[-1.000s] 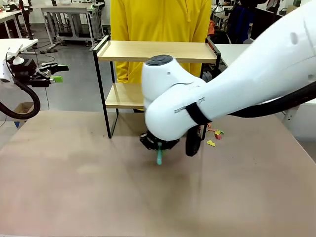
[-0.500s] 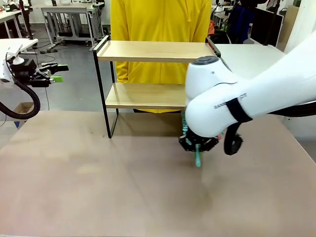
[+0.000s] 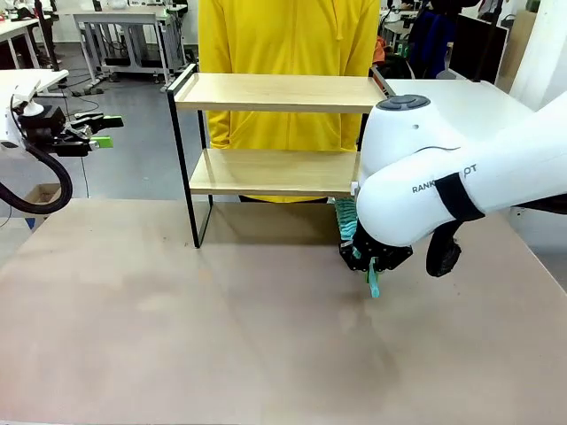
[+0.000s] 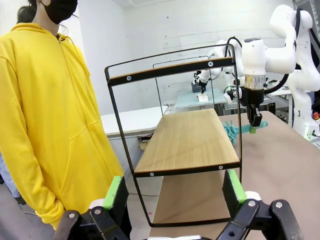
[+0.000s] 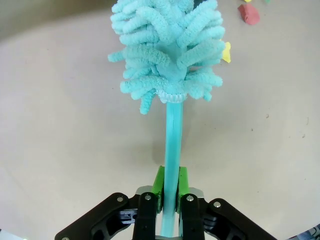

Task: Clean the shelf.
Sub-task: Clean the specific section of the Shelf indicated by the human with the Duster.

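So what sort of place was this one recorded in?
Most likely a robotics lab or workshop, not a home: white metal-framed workbenches stand on a bare grey floor beyond the person, and a white robot arm works at a table where the shelf is set up.

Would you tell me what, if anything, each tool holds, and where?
The right tool grips the teal duster by its handle; the left tool holds nothing.

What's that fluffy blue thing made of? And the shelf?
The duster head looks like soft chenille or microfibre: fat, fuzzy turquoise fingers. Its handle seems smooth, shiny plastic. The shelf boards look like pale wood, maybe laminate, with faint grain; its frame looks like thin black-painted metal.
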Motion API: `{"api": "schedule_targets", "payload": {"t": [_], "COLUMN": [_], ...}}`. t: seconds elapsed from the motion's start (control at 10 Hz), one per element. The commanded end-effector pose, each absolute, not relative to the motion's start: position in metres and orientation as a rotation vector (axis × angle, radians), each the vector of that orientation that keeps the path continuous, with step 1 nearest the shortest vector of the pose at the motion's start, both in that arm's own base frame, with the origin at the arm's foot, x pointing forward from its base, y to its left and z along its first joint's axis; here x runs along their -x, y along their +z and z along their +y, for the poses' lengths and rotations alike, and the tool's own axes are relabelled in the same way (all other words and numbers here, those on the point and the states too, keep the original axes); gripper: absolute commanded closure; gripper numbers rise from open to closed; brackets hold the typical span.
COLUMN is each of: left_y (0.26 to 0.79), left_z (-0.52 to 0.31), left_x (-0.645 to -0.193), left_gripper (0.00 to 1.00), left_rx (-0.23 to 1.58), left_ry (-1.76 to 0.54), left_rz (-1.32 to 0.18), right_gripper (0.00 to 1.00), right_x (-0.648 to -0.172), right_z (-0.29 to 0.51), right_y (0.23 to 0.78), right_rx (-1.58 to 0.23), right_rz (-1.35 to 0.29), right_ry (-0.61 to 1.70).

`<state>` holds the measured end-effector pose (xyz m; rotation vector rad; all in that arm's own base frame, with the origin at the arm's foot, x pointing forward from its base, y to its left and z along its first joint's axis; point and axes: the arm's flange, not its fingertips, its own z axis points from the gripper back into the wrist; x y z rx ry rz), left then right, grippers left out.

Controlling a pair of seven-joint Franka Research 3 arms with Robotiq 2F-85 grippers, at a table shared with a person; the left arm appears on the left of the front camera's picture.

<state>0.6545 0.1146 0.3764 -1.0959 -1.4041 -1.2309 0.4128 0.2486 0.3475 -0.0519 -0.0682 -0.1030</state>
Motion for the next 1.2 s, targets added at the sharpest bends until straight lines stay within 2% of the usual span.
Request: {"api": "schedule_targets", "payload": {"t": [0.0,0.4,0.9,1.1], "left_y": [0.380,0.380,0.380,0.380], "left_z": [0.114,0.114,0.114,0.114], "left_x": [-0.653,-0.653,-0.653,-0.653], "left_gripper": [0.00,0.00,0.00,0.00], "left_rx": [1.095,1.095,1.095,1.095], "left_ry": [-1.236,-1.236,-1.236,-1.236], "left_rz": [-1.406,-1.406,-1.406,-1.406], "right_gripper": [0.87,0.87,0.87,0.87], "right_x": [-0.411,-0.379,-0.352,-0.344], "right_z": [0.249,0.207,0.164,0.126], "right_y": [0.354,0.412,0.440,0.470], "right_rx": [0.046,-0.026,-0.047,-0.046], "right_rz": [-0.081,-0.128,-0.030,0.016], "right_ry": [-0.099,0.250,0.803,0.975]}}
